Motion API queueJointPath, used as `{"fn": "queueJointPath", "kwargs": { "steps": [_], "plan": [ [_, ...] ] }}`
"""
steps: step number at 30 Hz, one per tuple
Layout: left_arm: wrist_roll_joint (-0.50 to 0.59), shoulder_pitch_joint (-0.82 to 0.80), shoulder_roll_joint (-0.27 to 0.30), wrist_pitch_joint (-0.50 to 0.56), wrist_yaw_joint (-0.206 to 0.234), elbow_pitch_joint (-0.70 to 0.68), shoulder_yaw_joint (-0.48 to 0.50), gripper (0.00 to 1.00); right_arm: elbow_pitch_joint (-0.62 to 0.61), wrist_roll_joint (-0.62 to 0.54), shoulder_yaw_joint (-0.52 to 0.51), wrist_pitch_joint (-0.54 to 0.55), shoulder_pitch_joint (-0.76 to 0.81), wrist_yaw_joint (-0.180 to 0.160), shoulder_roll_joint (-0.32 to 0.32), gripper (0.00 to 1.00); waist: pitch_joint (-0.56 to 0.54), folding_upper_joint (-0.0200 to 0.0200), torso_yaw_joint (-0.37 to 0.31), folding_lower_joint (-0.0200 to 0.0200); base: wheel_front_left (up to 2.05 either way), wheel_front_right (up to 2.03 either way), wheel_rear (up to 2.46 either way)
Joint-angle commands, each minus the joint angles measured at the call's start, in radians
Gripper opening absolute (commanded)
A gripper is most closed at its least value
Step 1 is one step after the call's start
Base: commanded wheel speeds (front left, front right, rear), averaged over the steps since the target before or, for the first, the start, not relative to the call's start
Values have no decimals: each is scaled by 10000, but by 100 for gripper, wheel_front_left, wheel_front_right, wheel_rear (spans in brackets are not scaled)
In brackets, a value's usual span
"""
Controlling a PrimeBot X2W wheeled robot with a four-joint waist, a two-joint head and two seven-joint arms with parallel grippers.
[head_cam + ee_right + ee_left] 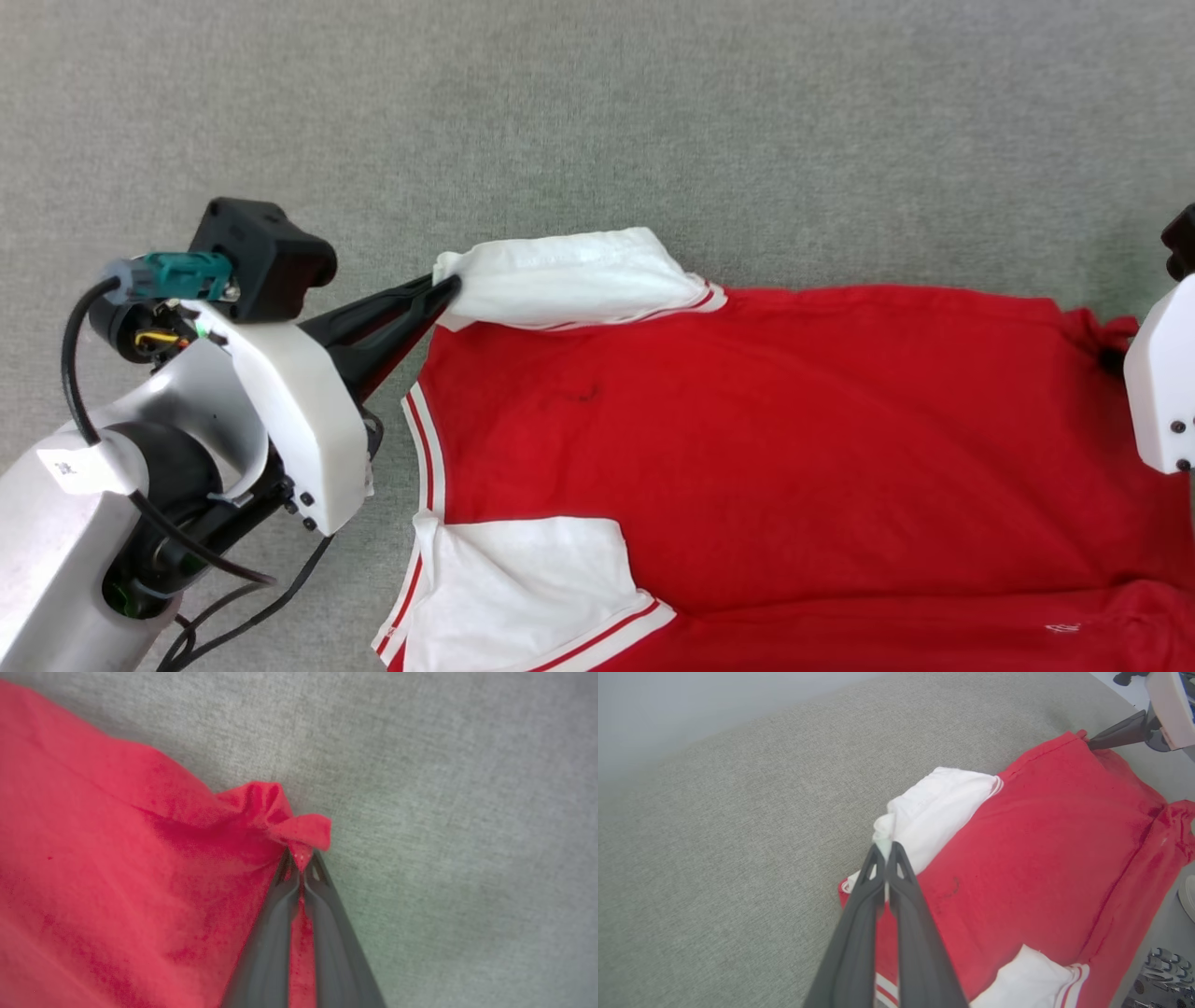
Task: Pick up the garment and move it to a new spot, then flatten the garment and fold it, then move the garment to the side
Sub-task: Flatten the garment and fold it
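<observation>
Nearest in the head view, the left hand point(446, 285) pinches a white sleeve point(569, 275) of the red jersey T-shirt point(794, 420), which lies flat on the grey fabric desk point(653, 112), long axis left-right, neck end leftward. Left wrist view: its fingers point(901, 868) are clamped on that sleeve's edge. Right wrist view: the right hand point(301, 861) is closed on a bunched red corner.

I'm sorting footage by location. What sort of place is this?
Probably an indoor robot-testing room, though I can't be sure: the garment lies on a wide grey fabric-covered surface, a plain pale wall rises behind it, and metal hardware shows below its edge.
</observation>
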Motion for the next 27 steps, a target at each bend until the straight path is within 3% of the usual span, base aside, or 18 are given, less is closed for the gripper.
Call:
{"fn": "queueJointPath", "kwargs": {
  "steps": [1,11,17,27],
  "plan": [
    [59,195,-12,-179,35,105,88,0,176,103,-49,-132,377,-4,138,0,-280,0,-98,1,0,0,0],
    [-115,1315,30,-827,370,329,228,0,-535,292,-1424,-1358,1241,-4,443,0,-1596,0,-241,1,0,0,0],
    [-416,2567,226,-1108,753,-28,379,0,-1210,620,-2339,-2045,2416,-4,1255,0,-2209,0,-233,1,0,0,0],
    [-791,4824,600,-1458,1241,-470,278,0,-2047,996,-2783,-2573,4484,-4,1825,0,-2531,0,-153,1,0,0,0]
  ]
}}
